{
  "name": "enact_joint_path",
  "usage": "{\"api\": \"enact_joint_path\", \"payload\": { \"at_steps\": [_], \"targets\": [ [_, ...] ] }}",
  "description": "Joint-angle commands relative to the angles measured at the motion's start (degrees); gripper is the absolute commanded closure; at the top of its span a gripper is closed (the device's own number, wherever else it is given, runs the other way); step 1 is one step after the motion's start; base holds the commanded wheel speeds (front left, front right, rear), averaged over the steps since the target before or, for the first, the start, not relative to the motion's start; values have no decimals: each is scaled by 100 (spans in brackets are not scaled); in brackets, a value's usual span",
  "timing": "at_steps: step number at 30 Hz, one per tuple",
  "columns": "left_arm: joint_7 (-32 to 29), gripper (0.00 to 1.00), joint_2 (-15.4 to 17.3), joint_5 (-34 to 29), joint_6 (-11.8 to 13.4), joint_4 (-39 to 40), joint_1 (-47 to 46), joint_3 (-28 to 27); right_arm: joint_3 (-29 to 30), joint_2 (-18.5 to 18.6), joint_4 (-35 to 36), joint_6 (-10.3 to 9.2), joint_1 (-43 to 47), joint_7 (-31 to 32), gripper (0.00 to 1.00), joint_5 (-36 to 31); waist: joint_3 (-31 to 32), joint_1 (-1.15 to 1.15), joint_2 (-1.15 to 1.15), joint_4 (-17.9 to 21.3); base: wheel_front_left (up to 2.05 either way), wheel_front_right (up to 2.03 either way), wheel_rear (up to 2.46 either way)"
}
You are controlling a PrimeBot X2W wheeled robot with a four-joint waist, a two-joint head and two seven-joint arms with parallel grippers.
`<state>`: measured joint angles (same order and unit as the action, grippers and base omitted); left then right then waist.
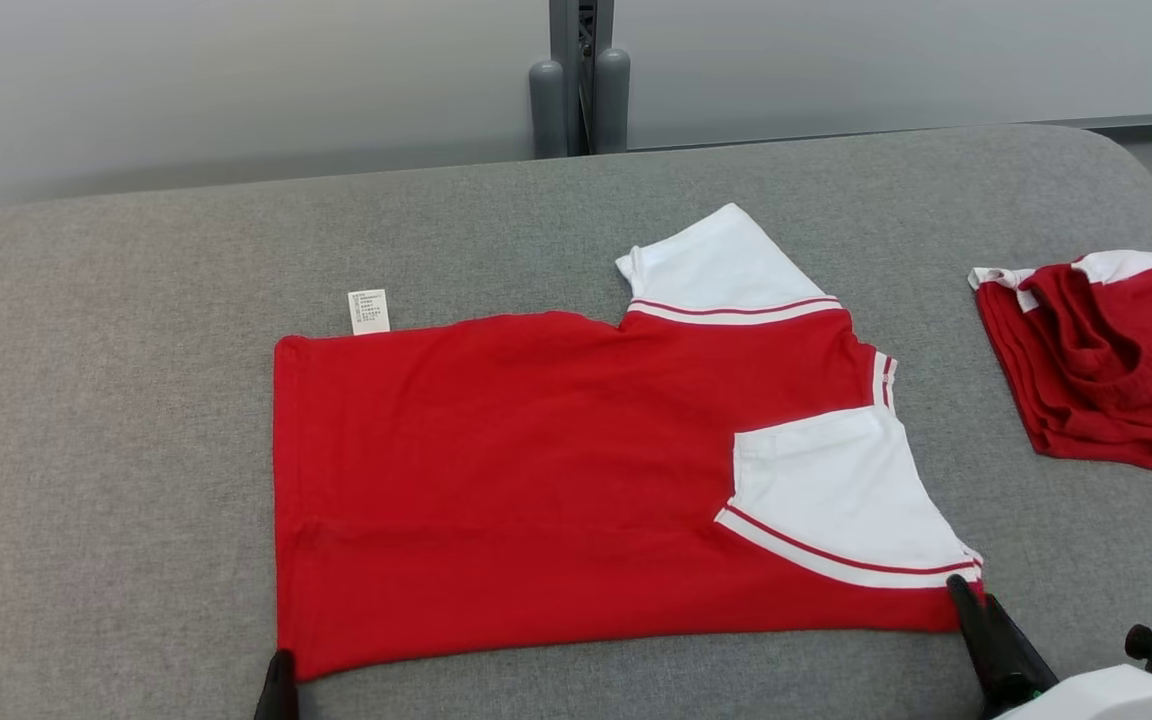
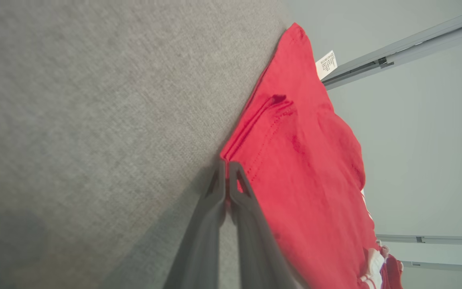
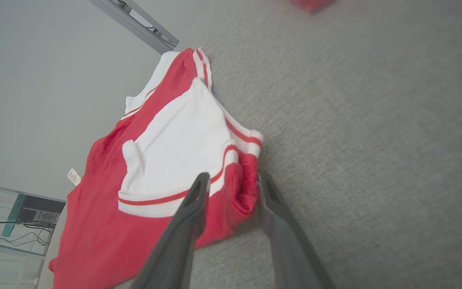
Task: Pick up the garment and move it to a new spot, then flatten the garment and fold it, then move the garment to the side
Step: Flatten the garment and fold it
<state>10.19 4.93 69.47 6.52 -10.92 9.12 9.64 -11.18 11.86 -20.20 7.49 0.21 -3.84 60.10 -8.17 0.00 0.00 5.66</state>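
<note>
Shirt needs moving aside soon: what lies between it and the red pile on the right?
Bare grey cushion separates the shirt and the pile, per the head view.

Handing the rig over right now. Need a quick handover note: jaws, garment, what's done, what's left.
Left gripper: jaws shut at the hem corner of the red T-shirt with white sleeves; unclear whether cloth is pinched.
Right gripper: jaws open, straddling the shirt's near shoulder corner.
The shirt lies flat on the grey fabric surface; near white sleeve folded in over the body, far sleeve out.
A second red-and-white garment, bunched, sits to the right.
Done: flattened, one sleeve folded. Left: remaining folds, then move it aside.
</note>
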Motion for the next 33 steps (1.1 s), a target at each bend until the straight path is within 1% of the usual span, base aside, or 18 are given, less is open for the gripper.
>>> {"api": "enact_joint_path", "payload": {
  "at_steps": [1, 2, 3, 4, 9, 12, 16, 19, 24, 28, 33],
  "targets": [
    [46, 53, 99, -108, 46, -8, -18, -24, 72, 12, -42, 1, 44, 5, 0, -88, 11, 0, 0, 29, 0, 0, 0],
    [46, 53, 99, -108, 46, -8, -18, -24, 72, 12, -42, 1, 44, 5, 0, -88, 11, 0, 0, 29, 0, 0, 0],
    [50, 16, 133, -132, 73, -10, -7, -32, 114, 6, -58, 1, 74, -6, 0, -109, 16, 0, 0, 42, 0, 0, 0],
    [66, 0, 162, -158, 78, -3, 5, -45, 147, -6, -66, 1, 102, -8, 0, -131, 20, 0, 0, 56, 0, 0, 0],
    [149, 0, 426, -397, 167, 112, -80, -132, 379, 29, 13, 1, 232, -16, 0, -258, 29, 0, 0, 115, 0, 0, 0],
    [86, 0, 677, -608, 241, 209, -273, -85, 547, 137, 164, 1, 245, 32, 0, -371, 27, 0, 0, 144, 0, 0, 0],
    [-149, 0, 1070, -982, 318, 296, -695, 96, 758, 288, 459, 1, 121, 169, 0, -586, -10, 0, 0, 172, 0, 0, 0],
    [-411, 0, 1353, -1218, 323, 218, -1191, 238, 790, 367, 697, 1, 4, 359, 0, -738, -78, 0, 0, 198, 0, 0, 0],
    [-896, 0, 1700, -1528, 238, -185, -2115, 513, 760, 423, 1034, 1, -325, 675, 0, -971, -313, 0, 0, 293, 0, 0, 0],
    [-1192, 0, 1867, -1693, 153, -711, -2820, 662, 659, 371, 1289, 1, -625, 919, 0, -1090, -585, 0, 0, 433, 0, 0, 0],
    [-1356, 0, 1991, -1945, 34, -1335, -3549, 852, 545, 345, 1474, 1, -948, 1106, 0, -1234, -945, 0, 0, 593, 0, 0, 0]
  ]
}}
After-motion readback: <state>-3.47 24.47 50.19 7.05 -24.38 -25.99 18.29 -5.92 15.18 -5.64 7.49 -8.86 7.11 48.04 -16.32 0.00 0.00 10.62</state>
